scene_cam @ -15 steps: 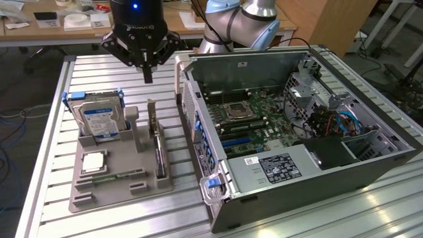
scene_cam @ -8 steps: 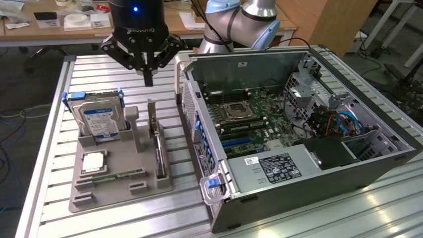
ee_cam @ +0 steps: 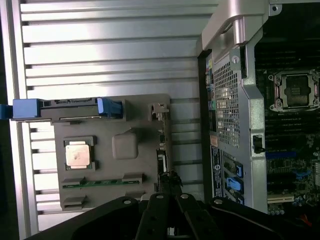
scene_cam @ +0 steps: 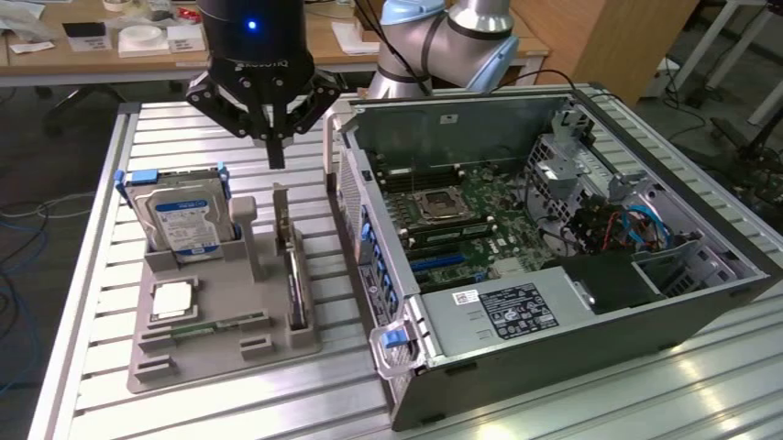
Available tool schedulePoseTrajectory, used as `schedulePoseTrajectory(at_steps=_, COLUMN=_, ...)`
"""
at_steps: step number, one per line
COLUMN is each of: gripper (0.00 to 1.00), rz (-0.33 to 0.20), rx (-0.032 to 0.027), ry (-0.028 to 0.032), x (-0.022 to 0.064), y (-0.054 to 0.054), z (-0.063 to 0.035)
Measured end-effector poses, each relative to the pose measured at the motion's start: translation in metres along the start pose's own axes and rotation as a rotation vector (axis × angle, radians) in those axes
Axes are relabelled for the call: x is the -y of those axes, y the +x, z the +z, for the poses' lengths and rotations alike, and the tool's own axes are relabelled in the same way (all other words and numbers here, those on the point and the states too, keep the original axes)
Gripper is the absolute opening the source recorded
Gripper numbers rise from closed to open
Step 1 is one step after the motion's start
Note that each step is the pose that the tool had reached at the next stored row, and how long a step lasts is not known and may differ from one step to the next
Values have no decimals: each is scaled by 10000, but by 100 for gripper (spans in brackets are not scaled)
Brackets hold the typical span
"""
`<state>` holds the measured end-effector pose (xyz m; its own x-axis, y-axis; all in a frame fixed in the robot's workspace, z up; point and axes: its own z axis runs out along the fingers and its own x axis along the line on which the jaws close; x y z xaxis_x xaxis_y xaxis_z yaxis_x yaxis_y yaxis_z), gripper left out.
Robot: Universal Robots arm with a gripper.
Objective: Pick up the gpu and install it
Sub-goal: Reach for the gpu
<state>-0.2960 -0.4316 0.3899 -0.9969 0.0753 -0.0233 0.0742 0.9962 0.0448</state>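
Note:
The gpu [scene_cam: 292, 268] stands on edge in a slot along the grey tray [scene_cam: 220, 357], on the side nearest the computer case. It is a thin dark card with a metal bracket at its far end. In the wrist view the gpu [ee_cam: 161, 142] shows edge-on. My gripper [scene_cam: 277, 154] hangs above the card's far end, clear of it, fingers shut together with nothing between them. The wrist view has the gripper [ee_cam: 168, 186] directly over the card's edge.
On the tray a hard drive [scene_cam: 183, 215] with blue tabs stands upright, with a CPU [scene_cam: 171, 300] lying flat and a green memory stick [scene_cam: 226, 323] on edge. The open computer case [scene_cam: 685, 302] lies at the exterior view's right, motherboard [scene_cam: 465, 225] exposed. The slatted metal table [scene_cam: 183, 128] carries both.

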Motion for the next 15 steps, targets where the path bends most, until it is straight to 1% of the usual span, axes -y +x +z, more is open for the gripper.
schedulePoseTrajectory(at_steps=7, gripper=11, rz=-2, rx=0, ry=-1, x=11, y=-1, z=0)
schedulePoseTrajectory(at_steps=15, gripper=11, rz=0, rx=0, ry=0, x=107, y=-2, z=-5)
